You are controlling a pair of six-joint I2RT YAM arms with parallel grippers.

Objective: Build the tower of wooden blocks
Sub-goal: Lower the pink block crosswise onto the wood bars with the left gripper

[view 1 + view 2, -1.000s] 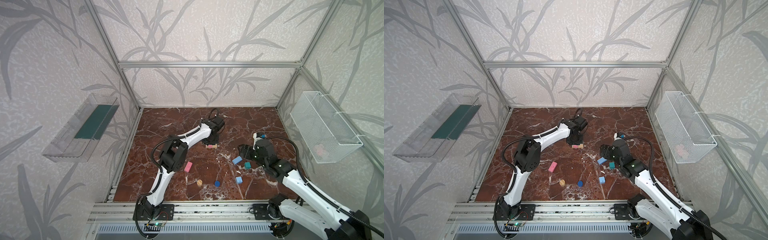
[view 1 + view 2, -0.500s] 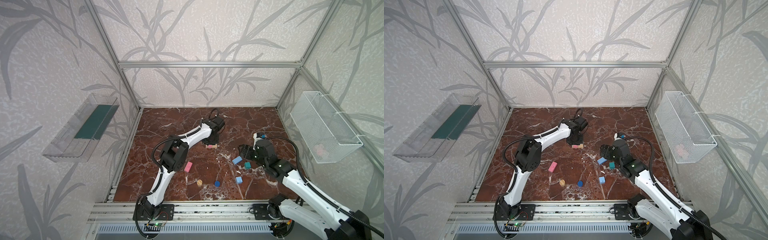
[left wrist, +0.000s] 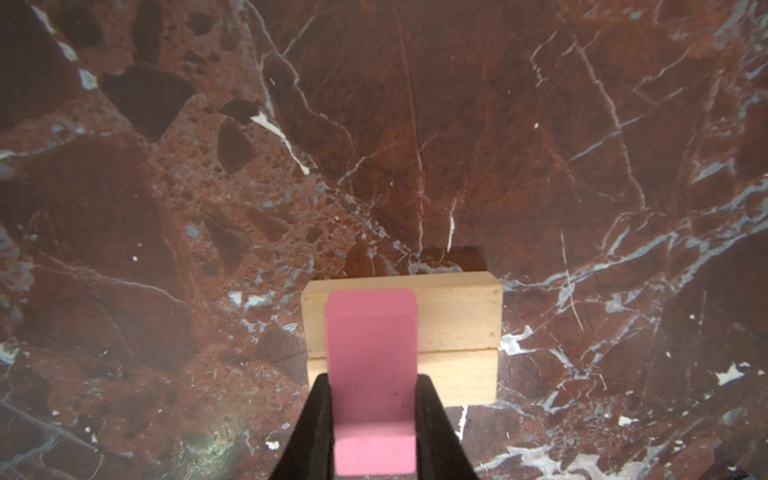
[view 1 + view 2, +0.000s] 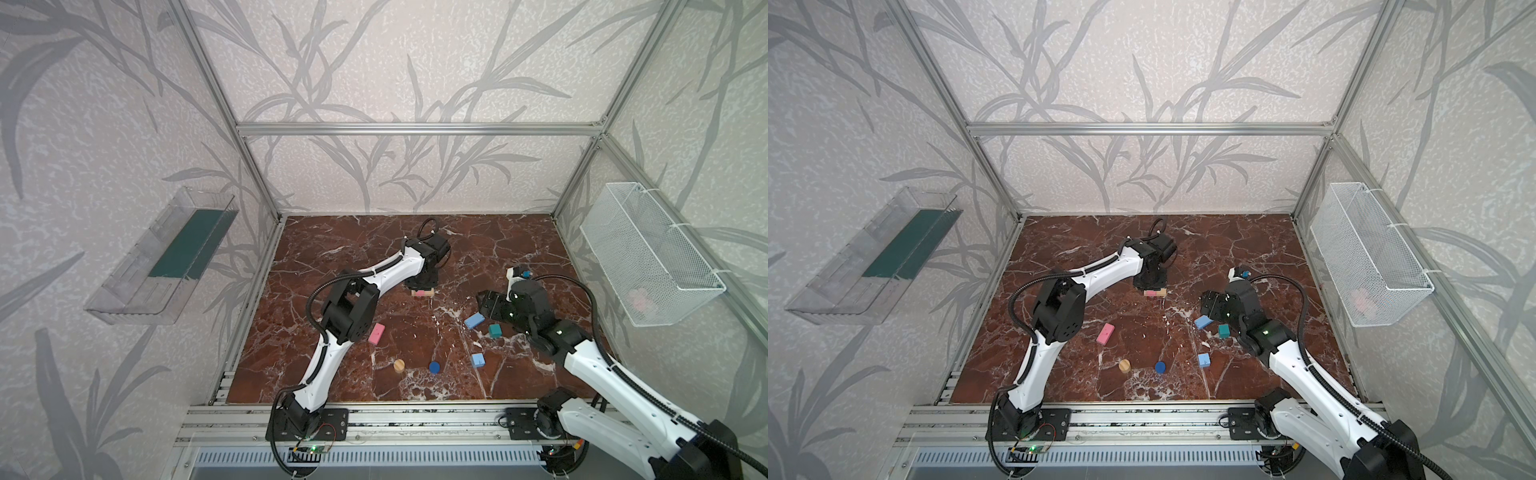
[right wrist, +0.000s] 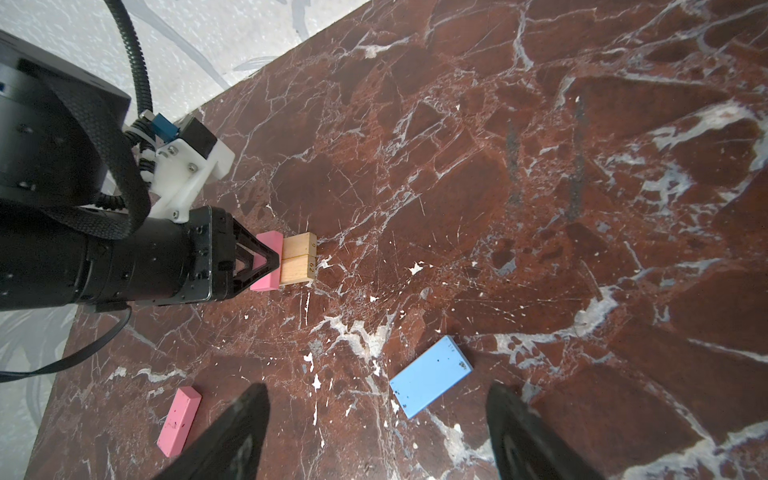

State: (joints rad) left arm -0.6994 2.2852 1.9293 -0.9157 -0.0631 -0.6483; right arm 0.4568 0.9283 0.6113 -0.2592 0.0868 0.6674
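Two tan bars lie side by side on the marble floor. My left gripper is shut on a pink bar that lies crosswise on top of them; both top views show it as well. My right gripper hangs open well above the floor, tilted towards a flat light blue block with nothing between its fingers. A teal cube, a second light blue block, a dark blue cylinder, a tan cylinder and a loose pink bar lie apart on the floor.
A white wire basket hangs on the right wall. On the left wall sits a clear plastic tray. An aluminium rail with both arm bases runs along the front edge.
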